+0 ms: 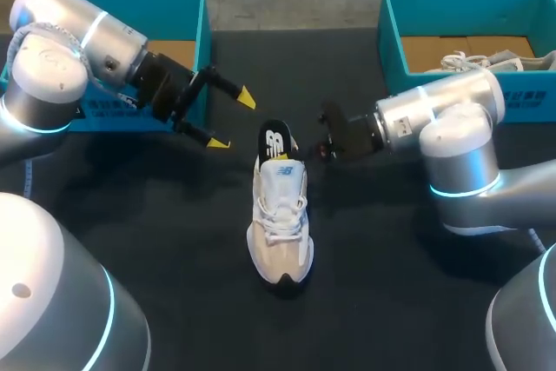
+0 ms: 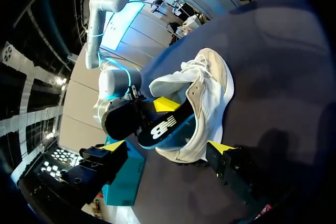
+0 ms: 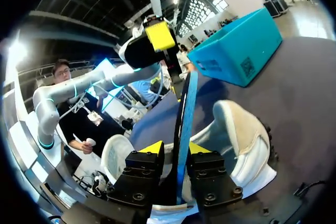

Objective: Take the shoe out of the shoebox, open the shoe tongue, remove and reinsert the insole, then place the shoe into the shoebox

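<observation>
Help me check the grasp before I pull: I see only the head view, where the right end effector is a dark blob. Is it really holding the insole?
Observer: No. In the right wrist view the insole stands edge-on, loose between the parted fingers of the right end effector.
Operator: Is the insole clear of the shoe?
Observer: It looks not. In the left wrist view, one end of it sits inside the heel collar of the shoe.

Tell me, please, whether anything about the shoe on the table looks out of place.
The insole sticks up out of the heel of the white shoe, between the opening fingers of the right gripper. Nothing else stands out.
</observation>
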`<state>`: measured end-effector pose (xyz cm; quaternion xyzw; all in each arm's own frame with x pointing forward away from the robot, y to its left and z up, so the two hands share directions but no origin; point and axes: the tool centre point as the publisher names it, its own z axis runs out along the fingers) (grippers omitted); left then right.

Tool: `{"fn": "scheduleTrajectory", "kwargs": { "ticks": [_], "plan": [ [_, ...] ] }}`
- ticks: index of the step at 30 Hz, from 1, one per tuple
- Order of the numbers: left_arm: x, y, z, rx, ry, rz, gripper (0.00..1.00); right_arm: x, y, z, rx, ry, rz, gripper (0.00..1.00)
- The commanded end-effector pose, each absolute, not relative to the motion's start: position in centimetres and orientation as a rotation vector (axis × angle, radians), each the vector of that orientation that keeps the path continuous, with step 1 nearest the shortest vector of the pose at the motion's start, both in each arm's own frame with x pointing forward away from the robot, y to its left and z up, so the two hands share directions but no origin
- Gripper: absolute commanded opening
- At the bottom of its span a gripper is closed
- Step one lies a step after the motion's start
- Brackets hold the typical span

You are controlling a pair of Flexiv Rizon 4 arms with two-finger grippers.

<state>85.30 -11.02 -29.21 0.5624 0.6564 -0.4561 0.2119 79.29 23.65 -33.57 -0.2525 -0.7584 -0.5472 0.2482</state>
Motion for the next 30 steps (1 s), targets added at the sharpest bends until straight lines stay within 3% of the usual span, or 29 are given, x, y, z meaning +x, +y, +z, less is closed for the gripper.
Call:
{"fn": "scheduleTrajectory", "kwargs": {
  "ticks": [1, 8, 9, 11, 30],
  "plan": [
    [85.3, -11.0, -29.2, 1.562, 1.818, -1.266, 1.00, 78.9, 23.6, -33.0, -0.699, -2.068, -1.515, 0.28],
    [85.2, -10.8, -29.3, 1.559, 1.819, -1.267, 1.00, 79.8, 23.7, -33.0, -0.704, -2.067, -1.530, 0.24],
    [85.2, -10.8, -29.3, 1.558, 1.820, -1.267, 1.00, 79.9, 23.7, -33.0, -0.712, -2.063, -1.531, 0.20],
    [85.2, -10.7, -29.3, 1.558, 1.822, -1.266, 1.00, 80.1, 23.7, -33.0, -0.741, -2.043, -1.527, 0.00],
    [84.9, -10.3, -29.4, 1.558, 1.826, -1.268, 1.00, 77.5, 23.5, -34.8, -0.838, -1.979, -1.436, 0.00]
  ]
}}
